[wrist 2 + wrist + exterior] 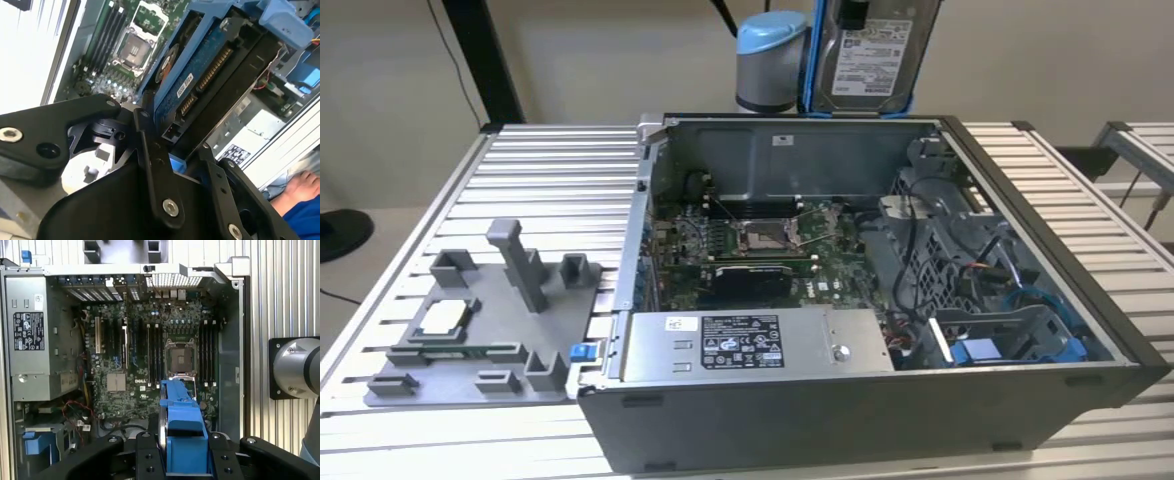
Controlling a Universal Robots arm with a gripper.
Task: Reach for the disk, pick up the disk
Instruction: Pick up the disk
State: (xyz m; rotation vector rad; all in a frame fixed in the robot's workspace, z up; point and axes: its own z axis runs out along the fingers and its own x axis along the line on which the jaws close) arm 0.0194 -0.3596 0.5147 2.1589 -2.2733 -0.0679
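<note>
- The gripper (pixel 182 467) is closed on the disk (pixel 181 427), its black fingers (pixel 155 165) clamping the blue bracket on both sides.
- In the exterior view, the disk (pixel 871 55) hangs upright, lifted clear above the far edge of the open computer case (pixel 881 400).
- Reaching and picking up look done.

1. The disk (pixel 875 50) is a flat silver-grey drive with a white barcode label, framed by a blue plastic bracket.
2. It stands upright on edge, label facing the exterior view, lifted clear above the open computer case's rear wall.
3. In the second wrist view its blue circuit-board side and connector edge (pixel 200 75) show, clamped between black gripper fingers.
</note>
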